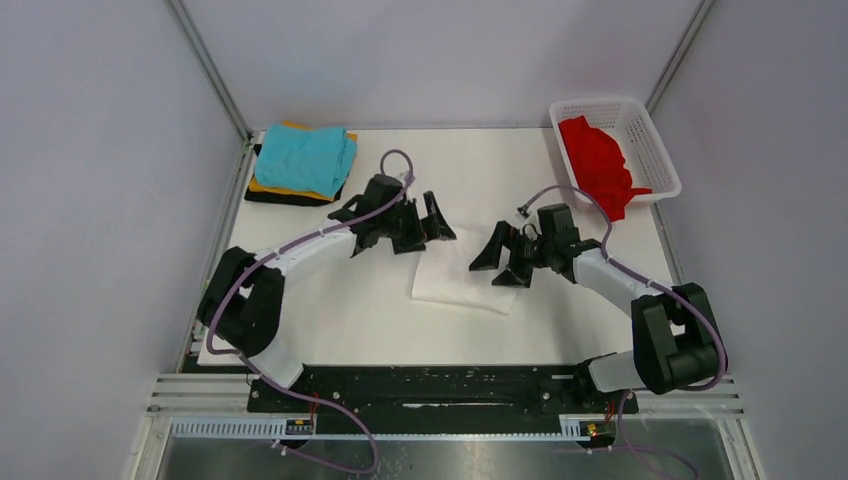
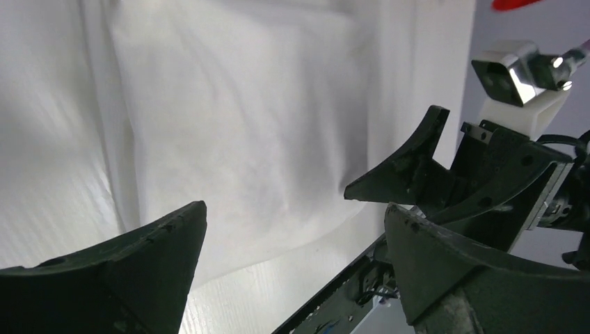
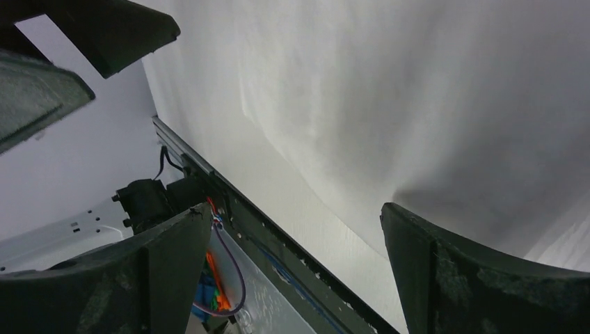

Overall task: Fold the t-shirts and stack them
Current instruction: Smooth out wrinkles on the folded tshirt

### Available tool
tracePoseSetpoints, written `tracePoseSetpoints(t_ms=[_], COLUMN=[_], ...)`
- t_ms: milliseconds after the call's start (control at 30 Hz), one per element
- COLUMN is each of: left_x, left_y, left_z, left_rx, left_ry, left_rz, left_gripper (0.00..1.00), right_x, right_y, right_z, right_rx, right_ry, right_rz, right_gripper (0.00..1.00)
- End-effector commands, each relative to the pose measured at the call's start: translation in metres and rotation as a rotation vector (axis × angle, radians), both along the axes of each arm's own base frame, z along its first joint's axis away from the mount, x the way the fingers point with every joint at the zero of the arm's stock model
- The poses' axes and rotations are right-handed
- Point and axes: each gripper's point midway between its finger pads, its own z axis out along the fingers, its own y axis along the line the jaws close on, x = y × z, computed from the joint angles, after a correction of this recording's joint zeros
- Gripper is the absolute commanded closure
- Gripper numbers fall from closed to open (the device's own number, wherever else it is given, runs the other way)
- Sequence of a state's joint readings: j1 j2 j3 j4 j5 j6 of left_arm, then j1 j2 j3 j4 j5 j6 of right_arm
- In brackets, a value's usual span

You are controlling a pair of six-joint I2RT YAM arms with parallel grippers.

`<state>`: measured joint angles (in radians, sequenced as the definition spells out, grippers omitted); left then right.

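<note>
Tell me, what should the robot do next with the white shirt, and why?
Probably lower both open jaws onto the white t-shirt and pinch its edges. It lies folded between them, nothing is held, and the stack at the far left corner, teal on top, looks like where it belongs.

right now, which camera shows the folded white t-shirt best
The top external view: the white t-shirt shows there as a folded rectangle with most of its outline. Both wrist views show only a close patch of white cloth.
</note>
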<state>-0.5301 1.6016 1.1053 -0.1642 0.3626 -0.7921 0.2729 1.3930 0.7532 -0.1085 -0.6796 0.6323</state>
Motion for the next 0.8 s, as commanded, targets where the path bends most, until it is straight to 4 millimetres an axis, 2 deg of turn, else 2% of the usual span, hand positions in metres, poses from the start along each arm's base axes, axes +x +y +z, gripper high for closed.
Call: tracePoseSetpoints(t_ms=[0, 100, 167, 267, 333, 400, 467, 533, 600, 700, 767], left_x=[-0.027, -0.037, -0.042, -0.048, -0.049, -0.048, -0.044, -0.038, -0.031, -0.020, -0.009], left_y=[-0.025, -0.020, -0.011, 0.001, 0.007, 0.010, 0.011, 0.013, 0.022, 0.047, 0.065], left_z=[-0.034, -0.074, -0.095, -0.111, -0.113, -0.107, -0.091, -0.064, -0.036, -0.003, 0.008], left_rx=[0.000, 0.057, 0.109, 0.165, 0.186, 0.193, 0.199, 0.198, 0.210, 0.261, 0.305], left_ry=[0.066, 0.166, 0.216, 0.238, 0.237, 0.219, 0.184, 0.113, 0.033, -0.079, -0.135], left_rz=[-0.055, -0.047, -0.030, -0.014, -0.009, -0.002, -0.006, 0.002, 0.047, 0.156, 0.234], left_gripper=[0.01, 0.01, 0.01, 0.01, 0.01, 0.01, 0.01, 0.01, 0.01, 0.01, 0.01], right_x=[-0.010, -0.019, -0.024, -0.026, -0.024, -0.020, -0.013, -0.009, -0.003, 0.005, 0.007], right_y=[0.004, -0.001, -0.004, -0.012, -0.015, -0.017, -0.017, -0.021, -0.032, -0.070, -0.104], right_z=[-0.028, -0.059, -0.072, -0.079, -0.077, -0.069, -0.049, -0.021, 0.009, 0.054, 0.066], right_rx=[0.008, -0.024, -0.039, -0.070, -0.085, -0.088, -0.077, -0.088, -0.139, -0.263, -0.346], right_ry=[0.036, 0.118, 0.138, 0.129, 0.113, 0.087, 0.042, -0.034, -0.145, -0.323, -0.374], right_rz=[-0.001, -0.028, -0.043, -0.052, -0.058, -0.059, -0.055, -0.055, -0.089, -0.264, -0.459], right_gripper=[0.00, 0.00, 0.01, 0.00, 0.01, 0.01, 0.01, 0.01, 0.01, 0.01, 0.01])
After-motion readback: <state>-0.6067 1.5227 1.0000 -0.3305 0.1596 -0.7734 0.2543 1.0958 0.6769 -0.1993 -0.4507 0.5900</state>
